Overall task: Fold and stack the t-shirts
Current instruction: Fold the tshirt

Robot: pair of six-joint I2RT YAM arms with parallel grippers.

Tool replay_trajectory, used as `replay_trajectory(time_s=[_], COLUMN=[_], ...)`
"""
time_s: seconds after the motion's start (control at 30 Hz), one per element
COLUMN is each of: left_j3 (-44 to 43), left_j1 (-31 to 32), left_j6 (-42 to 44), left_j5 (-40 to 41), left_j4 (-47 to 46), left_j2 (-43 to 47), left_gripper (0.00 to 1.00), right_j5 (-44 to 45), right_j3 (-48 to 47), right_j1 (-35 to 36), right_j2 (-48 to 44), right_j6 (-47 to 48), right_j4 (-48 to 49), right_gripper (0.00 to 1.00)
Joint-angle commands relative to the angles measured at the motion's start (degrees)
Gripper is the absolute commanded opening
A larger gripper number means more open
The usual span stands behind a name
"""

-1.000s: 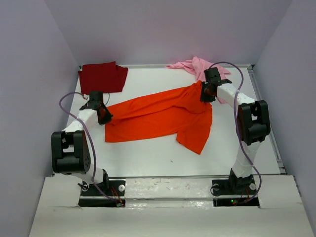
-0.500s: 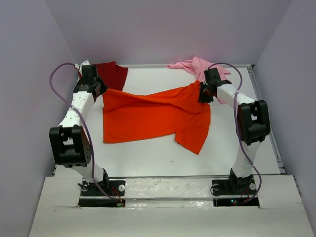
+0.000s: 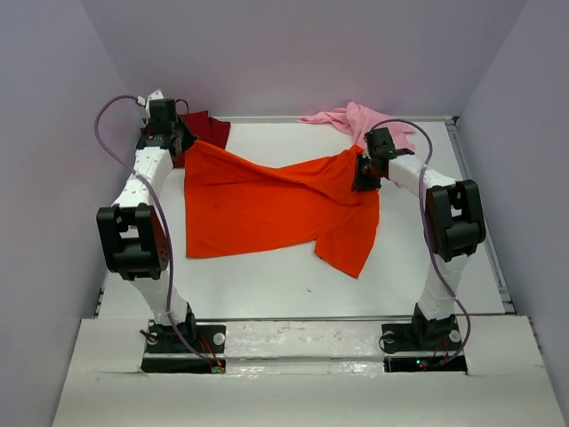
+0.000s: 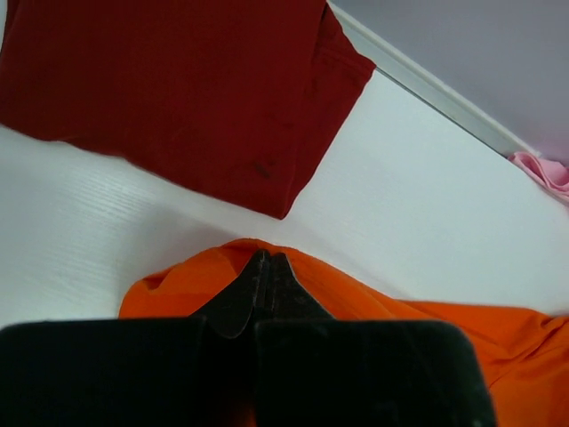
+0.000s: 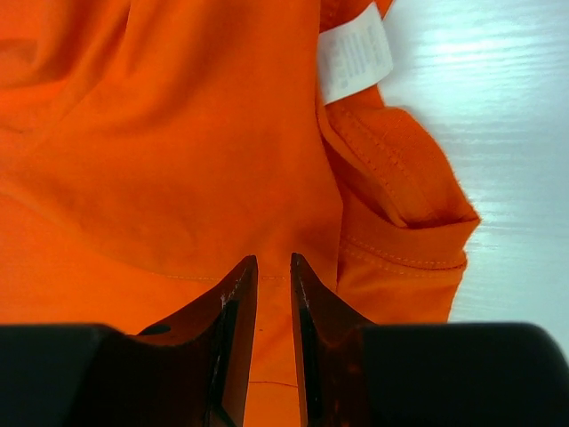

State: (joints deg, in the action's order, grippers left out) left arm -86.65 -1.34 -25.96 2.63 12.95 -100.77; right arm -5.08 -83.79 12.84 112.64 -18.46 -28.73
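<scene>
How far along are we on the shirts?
Done: the dark red t-shirt looks folded at the far left corner. In hand: the orange t-shirt, held up by the left gripper only, not yet folded. To do: the pink t-shirt lies crumpled at the far edge; nothing is stacked.

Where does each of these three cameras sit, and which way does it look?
Top external: above and behind the robot, looking down at the table; left hand and right hand show, both at the orange t-shirt.
Left wrist: on the left wrist, looking past its shut fingers to the dark red t-shirt.
Right wrist: on the right wrist, looking down at a white label; its fingers show.
Shared: all three see the orange t-shirt.
</scene>
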Motion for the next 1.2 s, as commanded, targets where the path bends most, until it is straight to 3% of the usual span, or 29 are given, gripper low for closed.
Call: replay_trajectory(time_s=[0.0,0.4,0.77,1.17], left_j3=[-4.75,-5.37,-4.23,-3.70], left_j1=[-0.24,-1.03,-1.12,-1.38], left_j6=[0.38,-0.32,-0.24,-0.59], left_j5=[-1.14,-5.88,-6.94,-8.52], left_j4=[-2.32,-2.23,-2.93,-3.37], left_j2=[-1.44,-3.12,-2.85,-2.85], left_gripper=[0.00,0.00,0.00,0.00], right_j5=[-1.77,2.62,7.71,7.89], right_j3=[1.70,6.80,6.09,8.82], right_j1=[1.92,2.45,2.45,2.45], right_j2=[-1.72,-6.12,-6.12,-6.03], right_j6=[-1.40,-1.41,-1.23,-1.67], right_j4=[2.28,1.31,-1.59,-1.06], right_gripper=[0.28,0.29,0.37,0.38])
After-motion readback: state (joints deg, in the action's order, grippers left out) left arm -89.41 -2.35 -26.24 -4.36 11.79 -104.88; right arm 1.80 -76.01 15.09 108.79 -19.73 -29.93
